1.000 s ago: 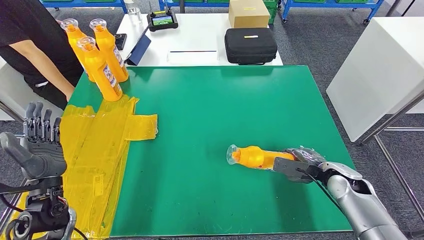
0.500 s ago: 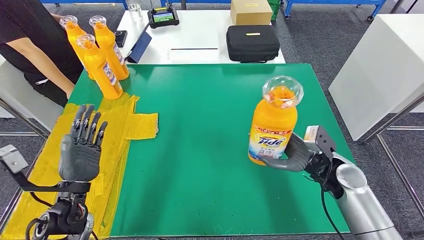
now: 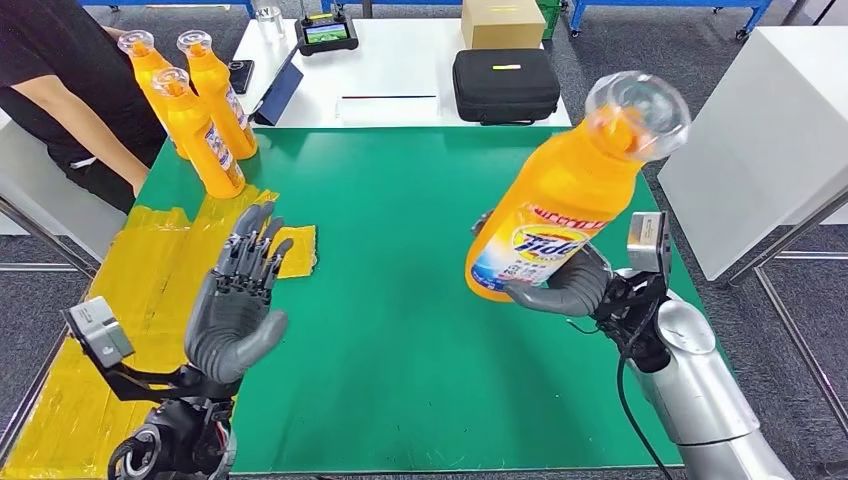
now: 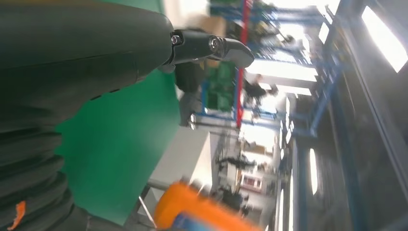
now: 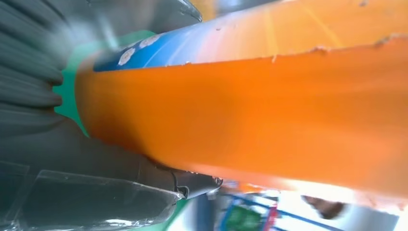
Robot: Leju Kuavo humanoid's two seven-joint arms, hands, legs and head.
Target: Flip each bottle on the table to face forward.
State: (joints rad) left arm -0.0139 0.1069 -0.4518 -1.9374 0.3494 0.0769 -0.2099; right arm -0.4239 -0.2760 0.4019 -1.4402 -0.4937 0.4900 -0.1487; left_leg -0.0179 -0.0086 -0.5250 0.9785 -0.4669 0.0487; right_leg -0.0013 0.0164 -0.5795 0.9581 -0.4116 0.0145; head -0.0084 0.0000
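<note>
— Above the right half of the green table [image 3: 400,200], how safe does that bottle [image 3: 560,205] look?

— Not very. It hangs in the air, tilted, cap up and away toward the far right corner, and the right hand [image 3: 562,285] grasps it only low down, near the base. Most of its weight sits above the grip, so I judge it could tip over the fingers or slip down onto the table.

— Anything else?

— The label faces the robot now, but if the bottle twists in the grip on the way down it may land facing wrong. A hard landing on one edge of the base could topple it too.

— And the other hand?

— The left hand [image 3: 235,310] is released, fingers spread and pointing up, holding nothing, raised over the near left part of the table beside the yellow sheet [image 3: 160,290]. It looks ready to take the bottle; a badly timed handover is another risk.

— The other bottles?

— Three bottles [image 3: 190,110] stand at the far left corner.
</note>
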